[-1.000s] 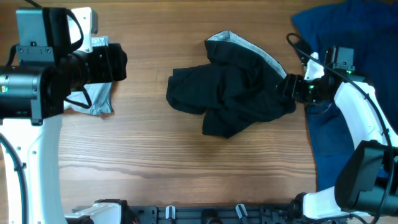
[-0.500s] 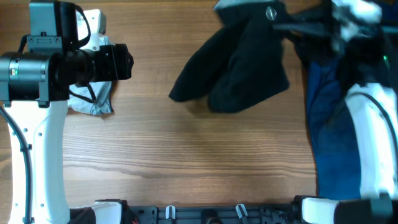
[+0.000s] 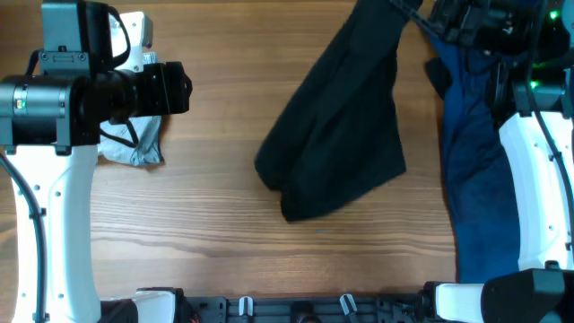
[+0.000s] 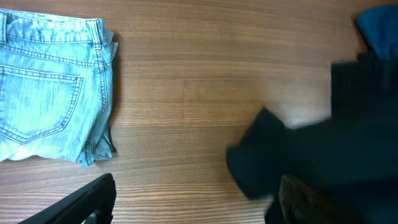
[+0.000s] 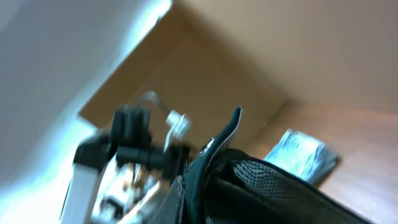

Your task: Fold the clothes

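Right gripper [image 3: 408,9] is clamped on the top of the black shorts [image 3: 341,135], up at the far edge of the overhead view. The cloth falls from it in 1 long drape that widens toward the middle of the table [image 3: 224,251]. I cannot tell whether the drape's lower edge touches the wood. From the right wrist camera I see dark fabric with a mesh lining bunched right at the fingers.

Left gripper [image 4: 198,183] has its 2 fingers spread wide with nothing between them, denim and bare wood below. It hangs at the table's left side, just over the right edge of the denim shorts [image 4: 50,93]. These lie flat, waistband toward the far side. In the left wrist view the black cloth is a blurred mass at the right.

Between the denim's right edge and the drape's left edge I have a broad band of bare wood. Another runs along the near side, below the drape. On the right, the royal-blue garment [image 3: 475,179] covers the table beside the drape, running under the right arm out to the near edge.
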Available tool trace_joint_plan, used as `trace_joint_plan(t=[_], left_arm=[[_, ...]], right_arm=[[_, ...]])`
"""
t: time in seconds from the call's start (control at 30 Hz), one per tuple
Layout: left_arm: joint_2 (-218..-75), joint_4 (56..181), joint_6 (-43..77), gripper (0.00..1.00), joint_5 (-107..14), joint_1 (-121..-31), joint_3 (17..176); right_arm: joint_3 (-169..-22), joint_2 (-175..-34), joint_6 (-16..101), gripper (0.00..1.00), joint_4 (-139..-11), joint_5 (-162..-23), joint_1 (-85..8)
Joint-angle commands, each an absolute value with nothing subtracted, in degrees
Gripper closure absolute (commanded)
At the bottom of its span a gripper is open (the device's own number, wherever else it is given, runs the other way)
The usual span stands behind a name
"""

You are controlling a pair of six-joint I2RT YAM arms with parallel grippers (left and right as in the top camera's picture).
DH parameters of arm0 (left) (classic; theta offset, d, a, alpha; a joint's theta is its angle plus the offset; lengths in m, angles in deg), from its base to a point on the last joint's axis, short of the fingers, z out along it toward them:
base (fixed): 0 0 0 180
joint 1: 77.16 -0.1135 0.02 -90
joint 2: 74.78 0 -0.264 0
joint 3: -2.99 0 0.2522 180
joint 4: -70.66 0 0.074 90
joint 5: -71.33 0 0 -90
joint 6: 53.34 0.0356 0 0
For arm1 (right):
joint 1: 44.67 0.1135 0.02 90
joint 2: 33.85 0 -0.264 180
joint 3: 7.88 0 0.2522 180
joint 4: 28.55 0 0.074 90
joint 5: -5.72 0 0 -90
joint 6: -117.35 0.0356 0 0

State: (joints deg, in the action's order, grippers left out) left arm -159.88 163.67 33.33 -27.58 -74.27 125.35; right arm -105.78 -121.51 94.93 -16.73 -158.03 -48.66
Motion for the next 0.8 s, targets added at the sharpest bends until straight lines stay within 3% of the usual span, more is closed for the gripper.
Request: trace_joint_plan(t=[0.0, 0.13, 0.27, 0.4, 0.53, 0.6, 0.7, 0.77], left_arm=[[-159.92, 163.36, 33.20, 0.16, -28.30, -74.40, 126.16], [-159.92, 163.34, 33.20, 0.16, -28.28, -74.40, 126.16], [-159.90, 163.78, 33.20, 0.16, -28.28, -74.40, 126.16], [-159.90, 163.62, 33.20, 0.15, -28.28, -74.40, 126.16], [-159.92, 163.30, 33.20, 0.15, -28.28, -74.40, 126.16], [-159.90, 163.32, 33.20, 0.15, -28.28, -74.40, 126.16], [-159.92, 163.34, 33.20, 0.15, -28.28, -74.40, 126.16], [-159.92, 163.34, 33.20, 0.15, -28.28, -74.40, 126.16]], right_arm=[[-107.65, -119.65, 89.72, 0.95, -24.99, -142.54, -48.57], [-107.68, -119.85, 87.67, 0.91, -49.45, -115.74, -47.08], [-107.68, -120.28, 60.59, 0.95, -70.96, -92.16, -46.06], [-109.56, -119.87, 45.46, 0.94, -89.21, -71.22, -44.68], [-122.89, -119.72, 42.08, 0.96, -102.54, -61.21, -45.01], [-136.62, -119.72, 40.06, 0.95, -106.50, -59.24, -46.52], [-154.17, -119.74, 35.80, 0.94, -103.85, -60.57, -48.02], [-161.12, -119.74, 33.07, 0.94, -100.57, -68.49, -48.02]])
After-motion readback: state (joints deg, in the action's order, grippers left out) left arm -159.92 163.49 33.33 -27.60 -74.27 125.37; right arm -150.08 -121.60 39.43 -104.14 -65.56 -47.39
